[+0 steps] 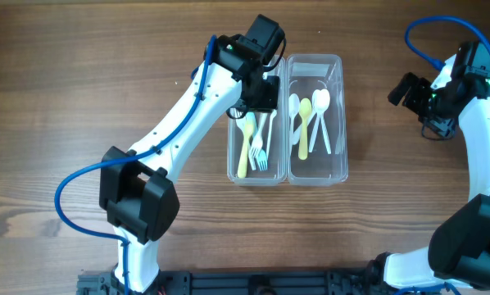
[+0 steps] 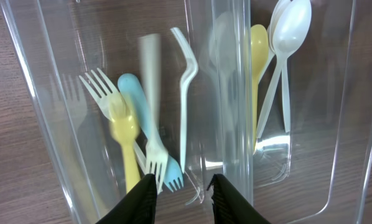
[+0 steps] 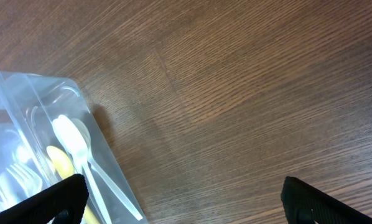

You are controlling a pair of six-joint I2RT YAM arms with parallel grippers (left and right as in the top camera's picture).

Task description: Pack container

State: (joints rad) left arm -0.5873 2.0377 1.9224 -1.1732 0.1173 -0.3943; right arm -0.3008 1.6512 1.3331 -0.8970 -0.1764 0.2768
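a: what could go wrong from here?
b: the left pincer hangs well above the container's left half, right above the forks. its jaws stand a little apart, with nothing between them that i can see. one white fork is blurred, so i judge it loose. it could land across the others or lean on the divider instead of lying flat
a: anything else?
b: the thin clear walls. a finger dipping or swinging sideways could catch the divider and drag the container over the desk, or jostle the spoons in the right half
a: and the arms' pose?
b: the left arm is stretched forward and to its right, wrist bent down, its camera looking into the left half. the right arm sits well apart from the container, the right pincer wide open, holding nothing, over bare desk
a: where does the container sit?
b: mid-desk, between the arms, forks left, spoons right, no lid in view
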